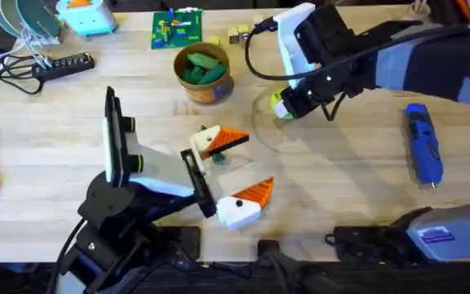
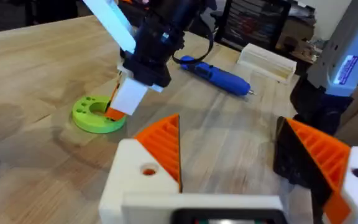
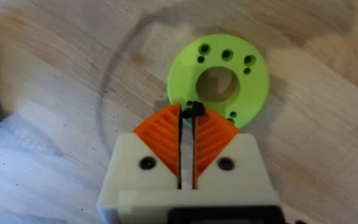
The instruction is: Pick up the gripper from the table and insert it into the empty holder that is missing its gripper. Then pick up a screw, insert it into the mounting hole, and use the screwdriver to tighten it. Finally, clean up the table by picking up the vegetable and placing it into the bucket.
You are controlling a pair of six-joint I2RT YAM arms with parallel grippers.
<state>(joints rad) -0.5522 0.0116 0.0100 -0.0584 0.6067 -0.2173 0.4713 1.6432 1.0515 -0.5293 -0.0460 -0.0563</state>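
Mika: Closest in, the left gripper (image 1: 231, 173) rests low over the table (image 1: 55, 139) with its white-and-orange fingers spread wide and nothing between them.

Jon: And the screwdriver (image 1: 423, 145)?

Mika: It lies flat, well off to the right and clear of both arms. It looks like a stiff, smooth blue barrel, so it is probably best gripped around the middle of the body and not by the thin bit.

Jon: Farther out, what does the right gripper (image 3: 187, 115) have?

Mika: Its ribbed orange pads are drawn almost together, pinching what looks like a small dark screw (image 3: 194, 112) right at the tips. It hangs just at the edge of the green disc (image 3: 253, 74), which has several small holes around its ring.

Jon: How would that screw handle?

Mika: It is probably light, hard and slick. Held so near the tips it could easily twist or slip out, and it is too small to tell which way it points. A hold on the head with the shank left free would suit an insertion.

Jon: And beyond that?

Mika: The bucket (image 1: 210, 91) stands toward the far side of the table with green toy pieces already inside.
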